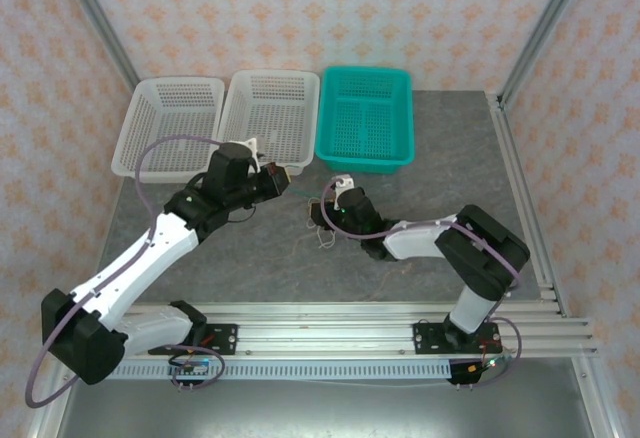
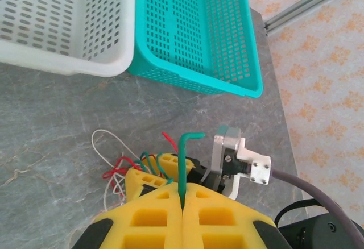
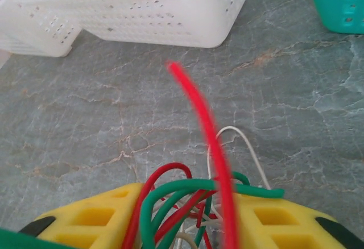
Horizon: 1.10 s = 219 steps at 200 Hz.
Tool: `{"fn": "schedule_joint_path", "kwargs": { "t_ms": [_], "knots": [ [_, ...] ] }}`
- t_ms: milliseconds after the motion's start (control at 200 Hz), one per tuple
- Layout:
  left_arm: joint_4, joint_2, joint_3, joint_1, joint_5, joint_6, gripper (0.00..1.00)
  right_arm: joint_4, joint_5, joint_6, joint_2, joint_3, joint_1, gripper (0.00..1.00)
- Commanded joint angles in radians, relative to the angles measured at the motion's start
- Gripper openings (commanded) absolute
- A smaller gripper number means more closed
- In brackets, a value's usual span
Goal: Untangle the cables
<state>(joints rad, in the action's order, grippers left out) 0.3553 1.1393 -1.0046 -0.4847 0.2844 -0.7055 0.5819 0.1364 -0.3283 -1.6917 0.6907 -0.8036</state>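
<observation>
Looking down from above: both arms are reaching into the middle of the table [image 1: 430, 218], because the tangle of cables [image 1: 325, 238] is lying right there, under the right gripper [image 1: 322, 220]. The left gripper [image 1: 283, 180] is sitting just beside it, on the basket side. My guess is one is anchoring while the other is pulling. A white basket [image 1: 170, 82], a second white basket [image 1: 275, 75] and a teal basket [image 1: 365, 70] are lining the far edge.

From the left wrist: the jaws are clamping tight on the green cable [image 2: 183, 164], which is poking up and bending over at the tip. Pinching one end like that makes sense for teasing out a single strand. The red cable [image 2: 116, 166] and white cable [image 2: 105, 141] are bunching on the stone just past it.

From the right wrist: the jaws are standing partly apart with red, green and white loops crowding between them. I honestly can't tell if it's squeezing or just straddling them. One red end is sticking up, blurry.

The tabletop is looking like smooth grey marble, so the wires should slide easily. Peach flowery wallpaper [image 1: 300, 8] and metal frame posts [image 1: 97, 18] are boxing it all in.
</observation>
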Motion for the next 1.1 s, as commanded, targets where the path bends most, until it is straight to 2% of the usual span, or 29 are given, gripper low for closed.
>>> {"fn": "schedule_joint_path", "kwargs": {
  "t_ms": [0, 165, 340, 515, 626, 691, 761, 821, 921, 1011, 1091],
  "knots": [
    [0.091, -0.055, -0.12, 0.012, -0.121, 0.018, 0.0, -0.076, -0.028, -0.034, -0.025, -0.052, 0.003, 0.38],
    [0.171, -0.074, -0.204, 0.108, -0.222, 0.046, 0.0, -0.188, -0.086, -0.1, 0.008, -0.106, 0.012, 0.4],
    [0.156, -0.082, -0.227, 0.284, -0.162, 0.027, 0.0, -0.216, -0.11, -0.165, 0.066, -0.196, 0.053, 0.39],
    [0.144, -0.081, -0.217, 0.301, -0.151, 0.021, 0.0, -0.297, -0.181, -0.218, 0.152, -0.241, 0.096, 0.4],
    [0.195, -0.097, -0.225, 0.313, -0.249, 0.055, 0.0, -0.408, -0.244, -0.288, 0.197, -0.247, 0.129, 0.41],
    [0.224, -0.12, -0.23, 0.326, -0.331, 0.084, 0.0, -0.43, -0.268, -0.32, 0.229, -0.275, 0.15, 0.43],
    [0.225, -0.147, -0.224, 0.341, -0.369, 0.099, 0.0, -0.429, -0.29, -0.331, 0.273, -0.305, 0.158, 0.45],
    [0.196, -0.157, -0.208, 0.344, -0.335, 0.103, 0.0, -0.414, -0.281, -0.311, 0.308, -0.319, 0.159, 0.46],
    [0.148, -0.13, -0.189, 0.344, -0.189, 0.099, 0.0, -0.401, -0.204, -0.25, 0.362, -0.303, 0.159, 0.53],
    [0.11, -0.097, -0.185, 0.343, -0.074, 0.1, 0.0, -0.402, -0.114, -0.196, 0.423, -0.271, 0.158, 0.67],
    [0.09, -0.093, -0.187, 0.344, -0.06, 0.098, 0.0, -0.408, -0.027, -0.167, 0.497, -0.241, 0.159, 0.81]
  ]
}}
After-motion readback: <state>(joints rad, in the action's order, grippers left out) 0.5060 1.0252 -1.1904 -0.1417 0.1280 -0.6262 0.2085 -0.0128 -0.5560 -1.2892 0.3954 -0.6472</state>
